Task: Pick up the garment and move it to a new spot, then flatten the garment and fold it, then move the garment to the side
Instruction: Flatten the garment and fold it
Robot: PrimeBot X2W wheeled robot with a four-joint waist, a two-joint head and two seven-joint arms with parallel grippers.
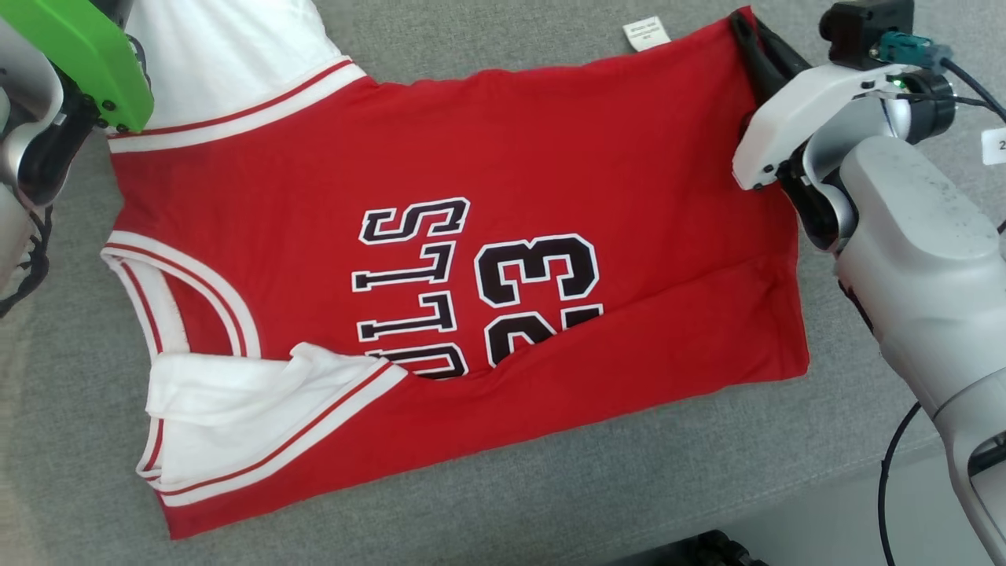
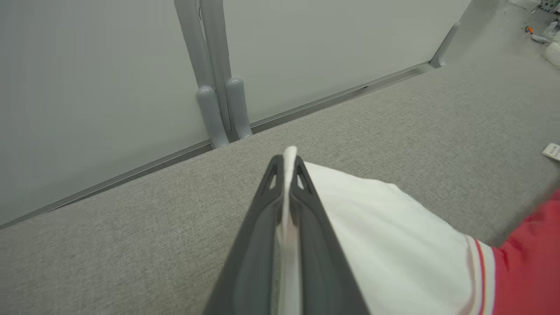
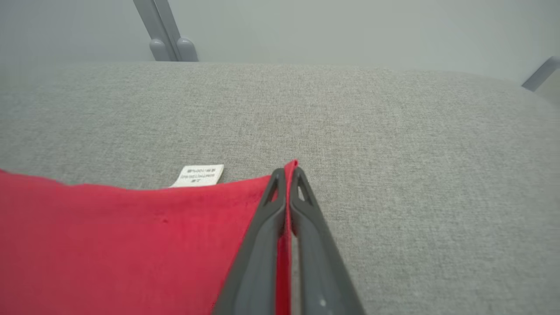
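The garment [image 1: 487,259], a red basketball jersey with white sleeves and black lettering, lies spread sideways on the grey padded surface [image 1: 487,487]. Its near edge is folded up over the lettering. My left gripper [image 2: 287,168] is shut on the far white sleeve [image 2: 393,236], whose edge shows between the fingertips. My right gripper [image 3: 288,175] is shut on the garment's red far hem corner [image 3: 131,245], and cloth pokes up between its tips. In the head view the right gripper's dark fingers [image 1: 758,51] reach onto that corner at the top right.
A white care label [image 1: 646,33] sticks out past the hem on the far side. Pale wall panels with grey posts [image 2: 218,105] stand just beyond the surface's far edge. The surface's front edge and a dark cable [image 1: 888,472] lie at the lower right.
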